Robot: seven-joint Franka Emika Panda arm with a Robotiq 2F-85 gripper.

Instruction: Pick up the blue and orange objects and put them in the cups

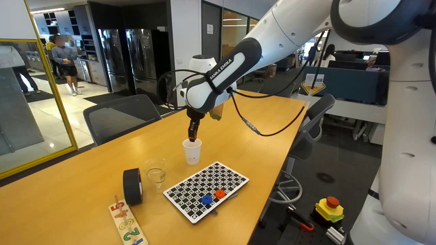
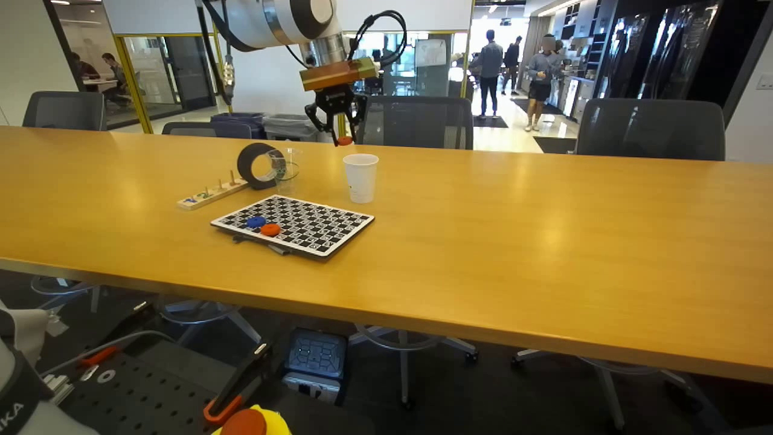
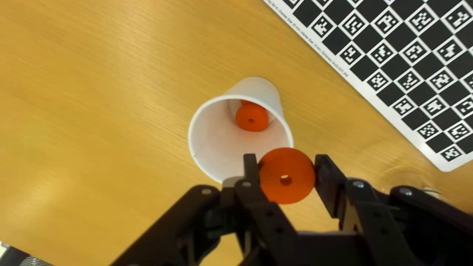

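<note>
My gripper point(image 3: 284, 173) is shut on an orange disc point(image 3: 286, 160) with a hole in its middle. In the wrist view the disc overlaps the lower-right rim of the white cup point(image 3: 216, 142). In an exterior view my fingertips point(image 2: 344, 136) hold the disc above the upright white cup point(image 2: 361, 181), slightly to its left. Inside the cup lies an orange disc point(image 3: 252, 114), with another orange piece partly showing behind it. A blue disc point(image 1: 206, 199) and an orange disc point(image 1: 220, 194) lie on the checkered board point(image 1: 194, 187). The clear cup point(image 1: 156, 172) stands left of the white cup.
A black roll point(image 1: 132, 187) stands on edge beside the clear cup. A wooden peg strip with coloured numbers point(image 1: 127, 223) lies near it. Grey chairs point(image 1: 119, 115) stand along the table point(image 2: 543, 241). A cable loop point(image 1: 279, 132) hangs from the arm.
</note>
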